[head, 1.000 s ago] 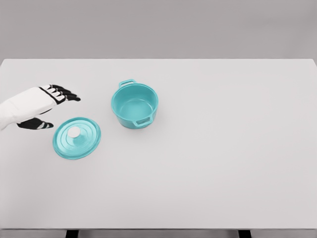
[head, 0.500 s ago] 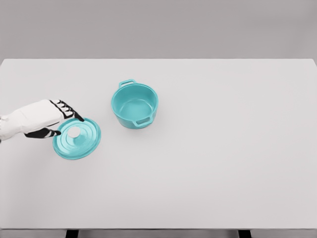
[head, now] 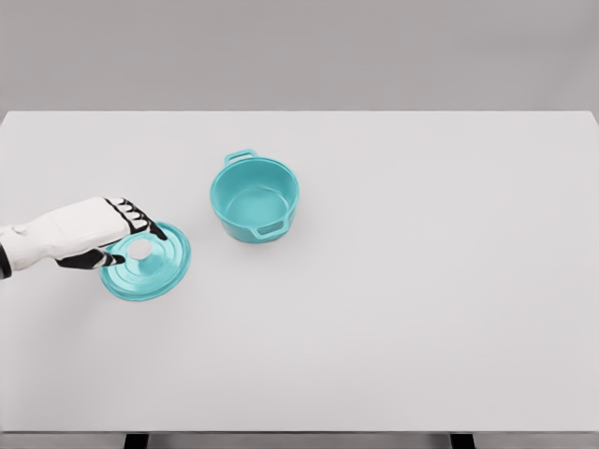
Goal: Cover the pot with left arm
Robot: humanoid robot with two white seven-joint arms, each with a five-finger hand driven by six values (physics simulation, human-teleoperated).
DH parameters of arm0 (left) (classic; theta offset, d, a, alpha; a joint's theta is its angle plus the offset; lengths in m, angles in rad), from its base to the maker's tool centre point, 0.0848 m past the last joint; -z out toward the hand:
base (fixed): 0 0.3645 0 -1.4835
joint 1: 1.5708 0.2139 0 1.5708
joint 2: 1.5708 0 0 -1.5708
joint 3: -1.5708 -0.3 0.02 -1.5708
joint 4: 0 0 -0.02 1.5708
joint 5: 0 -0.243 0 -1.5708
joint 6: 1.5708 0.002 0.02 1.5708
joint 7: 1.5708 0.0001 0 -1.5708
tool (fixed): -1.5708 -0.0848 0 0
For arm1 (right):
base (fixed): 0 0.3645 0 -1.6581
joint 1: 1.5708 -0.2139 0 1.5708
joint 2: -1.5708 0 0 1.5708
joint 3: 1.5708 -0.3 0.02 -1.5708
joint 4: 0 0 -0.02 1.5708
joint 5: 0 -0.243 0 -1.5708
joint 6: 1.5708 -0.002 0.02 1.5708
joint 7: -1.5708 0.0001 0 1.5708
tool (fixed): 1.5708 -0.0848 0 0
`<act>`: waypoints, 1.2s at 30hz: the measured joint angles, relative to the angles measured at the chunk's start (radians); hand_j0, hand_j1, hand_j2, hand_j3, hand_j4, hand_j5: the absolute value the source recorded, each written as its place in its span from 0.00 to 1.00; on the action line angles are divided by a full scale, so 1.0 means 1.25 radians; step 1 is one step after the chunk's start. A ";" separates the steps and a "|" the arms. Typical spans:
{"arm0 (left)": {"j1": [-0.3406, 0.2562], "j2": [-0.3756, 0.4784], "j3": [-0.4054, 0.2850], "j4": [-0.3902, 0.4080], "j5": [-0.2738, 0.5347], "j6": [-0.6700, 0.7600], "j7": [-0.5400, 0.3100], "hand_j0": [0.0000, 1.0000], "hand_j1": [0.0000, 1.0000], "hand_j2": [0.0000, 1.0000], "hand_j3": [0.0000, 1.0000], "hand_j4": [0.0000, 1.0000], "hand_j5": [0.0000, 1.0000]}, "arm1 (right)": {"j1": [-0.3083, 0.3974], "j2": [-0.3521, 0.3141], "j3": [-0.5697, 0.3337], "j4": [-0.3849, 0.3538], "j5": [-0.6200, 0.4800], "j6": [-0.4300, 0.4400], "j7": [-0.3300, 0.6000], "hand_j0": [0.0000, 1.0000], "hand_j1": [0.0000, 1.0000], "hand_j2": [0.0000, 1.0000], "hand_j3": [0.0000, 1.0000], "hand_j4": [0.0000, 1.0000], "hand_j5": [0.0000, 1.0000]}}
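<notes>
Reaching lower than before, left hand [head: 89,234] with spread fingers [head: 140,224] now bracketing the lid [head: 154,269] knob [head: 140,249].

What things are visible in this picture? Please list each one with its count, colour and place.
pot: 1, teal, open, upright on the table, left of centre.
lid: 1, teal with a white knob, lying on the table left of the pot and nearer the camera, apart from it.
table: 1, white, fills most of the view.
left hand: 1, white with black fingers, at the lid's left edge, fingers reaching around the knob; grip not clear.
</notes>
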 measured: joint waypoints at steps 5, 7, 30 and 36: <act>0.005 0.000 -0.005 0.006 0.003 0.000 0.000 0.74 0.74 0.74 0.74 0.74 0.74 | -0.001 0.000 0.000 0.000 0.000 0.000 0.000 1.00 1.00 1.00 1.00 1.00 1.00; 0.006 0.000 -0.007 0.008 0.003 0.000 0.000 0.74 0.74 0.74 0.74 0.74 0.74 | 0.000 0.000 0.000 0.000 0.000 0.000 0.000 1.00 1.00 1.00 1.00 1.00 1.00; 0.002 -0.012 -0.014 0.049 0.001 0.000 0.000 0.74 0.74 0.74 0.74 0.74 0.74 | -0.001 0.000 0.000 0.000 0.000 0.000 0.000 1.00 1.00 1.00 1.00 1.00 1.00; -0.001 -0.013 -0.021 0.050 0.001 0.000 0.000 0.74 0.74 0.74 0.74 0.74 0.74 | 0.000 0.000 0.000 0.000 0.000 0.000 0.000 1.00 1.00 1.00 1.00 1.00 1.00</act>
